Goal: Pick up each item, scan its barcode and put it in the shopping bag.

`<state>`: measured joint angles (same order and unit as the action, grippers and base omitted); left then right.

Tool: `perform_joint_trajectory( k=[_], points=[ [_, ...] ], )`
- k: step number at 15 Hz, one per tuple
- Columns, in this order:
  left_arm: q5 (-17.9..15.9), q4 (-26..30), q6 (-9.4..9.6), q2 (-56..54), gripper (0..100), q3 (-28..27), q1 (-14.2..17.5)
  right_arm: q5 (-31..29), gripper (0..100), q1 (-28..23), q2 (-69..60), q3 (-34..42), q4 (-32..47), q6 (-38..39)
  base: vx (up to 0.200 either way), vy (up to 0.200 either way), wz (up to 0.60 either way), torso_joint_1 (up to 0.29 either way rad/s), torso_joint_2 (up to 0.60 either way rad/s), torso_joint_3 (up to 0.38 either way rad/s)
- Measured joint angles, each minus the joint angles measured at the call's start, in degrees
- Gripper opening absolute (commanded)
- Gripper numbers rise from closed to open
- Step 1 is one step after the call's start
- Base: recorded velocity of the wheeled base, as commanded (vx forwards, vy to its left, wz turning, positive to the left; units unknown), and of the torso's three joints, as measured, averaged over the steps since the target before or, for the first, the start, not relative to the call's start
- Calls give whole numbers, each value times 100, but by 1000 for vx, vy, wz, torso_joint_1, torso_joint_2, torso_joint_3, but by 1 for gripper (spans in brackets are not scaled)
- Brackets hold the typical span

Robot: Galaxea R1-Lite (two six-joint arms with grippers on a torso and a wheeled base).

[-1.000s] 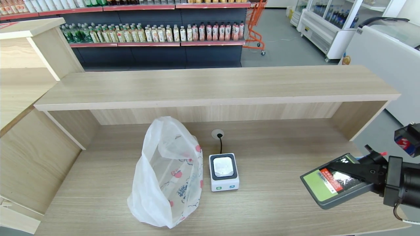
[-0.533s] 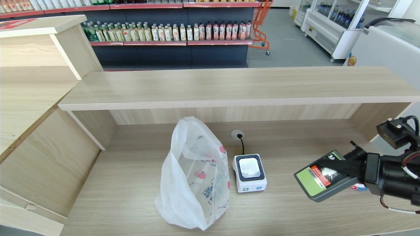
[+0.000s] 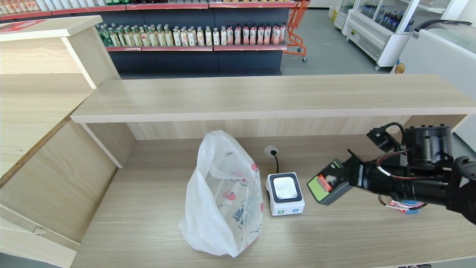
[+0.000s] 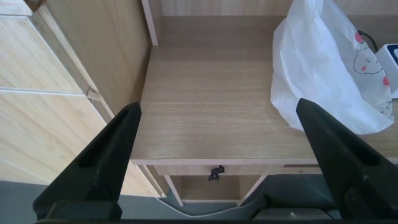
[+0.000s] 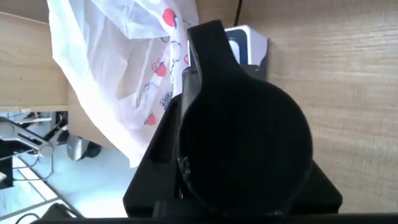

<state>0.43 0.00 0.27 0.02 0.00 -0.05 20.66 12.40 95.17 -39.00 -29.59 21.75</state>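
- Head view: the tabletop carries the work, with a raised shelf along its back edge.
- The shopping bag stands near the middle, slumped but with its mouth gaping upward. Items can probably be dropped in from above.
- The right pincer is clenched on a flat dark box, holding it tilted in the air with its green label up. This looks like the approach to scanning; I cannot make out a barcode.
- The scanner sits just beside the bag on the side toward the right edge, window up.
- The left pincer hangs released and empty off the front edge, near the left corner.
- A small packet lies near the right edge, partly under the arm.
- Half a second ago the box was well apart from the scanner; now it is near it.
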Motion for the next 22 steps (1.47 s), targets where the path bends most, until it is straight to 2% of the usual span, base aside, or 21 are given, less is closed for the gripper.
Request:
perform_joint_trajectory(
  k=[2,9,22],
  points=[
    [0,0,0,0,100,0,0,-93,0,204,452,-113,-440,-16,0,0,0,0,0,0],
    [0,0,-2,0,100,0,-2,-293,0,723,1376,-336,-1111,-330,0,0,0,0,0,0],
    [0,0,0,0,100,0,-2,-362,0,830,2009,-948,-1161,-336,0,0,0,0,0,0]
  ],
)
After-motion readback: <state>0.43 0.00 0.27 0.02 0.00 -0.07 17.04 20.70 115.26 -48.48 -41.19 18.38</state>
